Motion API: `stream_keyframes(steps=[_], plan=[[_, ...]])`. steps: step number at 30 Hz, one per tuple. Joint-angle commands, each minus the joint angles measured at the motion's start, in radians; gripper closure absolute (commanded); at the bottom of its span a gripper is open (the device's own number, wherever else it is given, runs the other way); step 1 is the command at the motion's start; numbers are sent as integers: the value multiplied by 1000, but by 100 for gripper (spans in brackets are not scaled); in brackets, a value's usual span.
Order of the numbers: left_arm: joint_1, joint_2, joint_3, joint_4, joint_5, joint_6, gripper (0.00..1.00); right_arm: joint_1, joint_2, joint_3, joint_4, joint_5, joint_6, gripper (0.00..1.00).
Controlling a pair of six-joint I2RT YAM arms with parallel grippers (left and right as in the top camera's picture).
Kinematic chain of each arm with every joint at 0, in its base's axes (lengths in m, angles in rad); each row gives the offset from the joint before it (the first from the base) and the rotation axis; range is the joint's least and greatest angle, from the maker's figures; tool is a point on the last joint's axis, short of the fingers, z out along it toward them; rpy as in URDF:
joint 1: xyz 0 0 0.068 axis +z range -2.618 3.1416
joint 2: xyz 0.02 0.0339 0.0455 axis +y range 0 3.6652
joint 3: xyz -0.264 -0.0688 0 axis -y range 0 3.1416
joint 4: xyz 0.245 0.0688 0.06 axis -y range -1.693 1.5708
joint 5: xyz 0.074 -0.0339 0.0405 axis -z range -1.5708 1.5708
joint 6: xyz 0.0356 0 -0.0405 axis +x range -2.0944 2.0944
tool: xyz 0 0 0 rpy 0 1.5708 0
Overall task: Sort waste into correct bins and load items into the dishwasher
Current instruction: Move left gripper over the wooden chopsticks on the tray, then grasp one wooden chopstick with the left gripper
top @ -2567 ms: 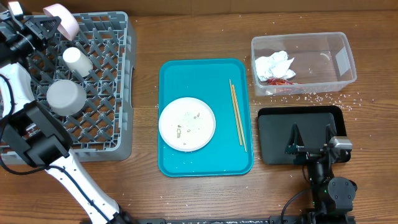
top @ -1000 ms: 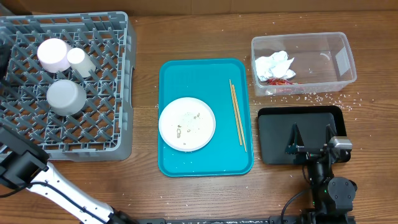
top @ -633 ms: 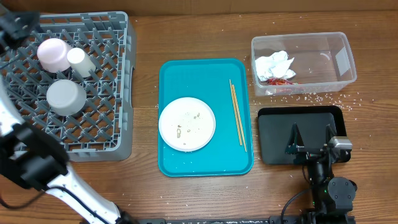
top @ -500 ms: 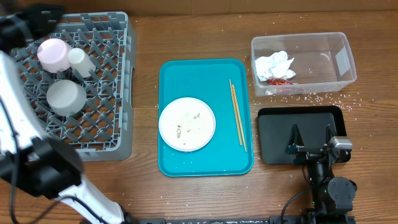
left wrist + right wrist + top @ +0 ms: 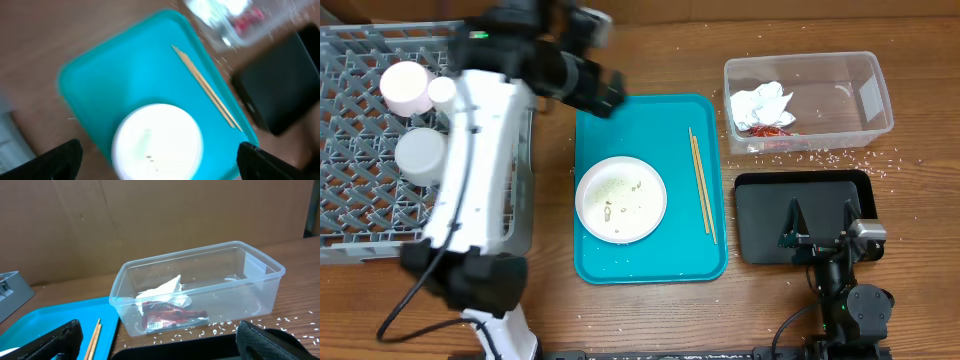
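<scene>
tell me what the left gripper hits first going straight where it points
Most likely the white plate on the teal tray, dead ahead of the open left gripper; depth is unclear.

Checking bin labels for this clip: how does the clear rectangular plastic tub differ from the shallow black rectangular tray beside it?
The clear rectangular plastic tub is see-through with tall walls; the shallow black rectangular tray is opaque and low-rimmed. The tub holds a crumpled white paper napkin and a small red wrapper; the tray shows neither. Both are rectangular with rounded corners and similar footprint.
</scene>
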Motion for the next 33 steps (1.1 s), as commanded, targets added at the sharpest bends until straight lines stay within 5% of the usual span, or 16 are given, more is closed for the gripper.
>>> stream_keyframes(steps=[1, 5, 8, 9, 17, 19, 20, 22, 26, 29, 33], plan=[[-114, 85, -2, -12, -4, -19, 0, 4, -8, -11, 6, -2, -7, 0], [-191, 172, -2, 63, -31, -234, 5, 4, -8, -11, 6, -2, -7, 0], [-232, 239, -2, 124, -135, -459, 45, 4, -8, -11, 6, -2, -7, 0], [-243, 254, -2, 134, -177, -515, 50, 4, -8, -11, 6, -2, -7, 0], [-346, 351, -2, 248, -234, -591, 37, 4, -8, -11, 6, -2, -7, 0], [-367, 368, -2, 302, -259, -591, 51, 4, -8, -11, 6, -2, -7, 0], [-374, 378, -2, 320, -277, -591, 50, 4, -8, -11, 6, -2, -7, 0], [-386, 396, -2, 347, -317, -619, 0, 4, -8, -11, 6, -2, -7, 0], [-393, 432, -2, 339, -348, -763, 0, 4, -8, -11, 6, -2, -7, 0], [-393, 463, -2, 338, -348, -824, 38, 4, -8, -11, 6, -2, -7, 0], [-393, 492, -2, 332, -348, -853, 51, 4, -8, -11, 6, -2, -7, 0]])
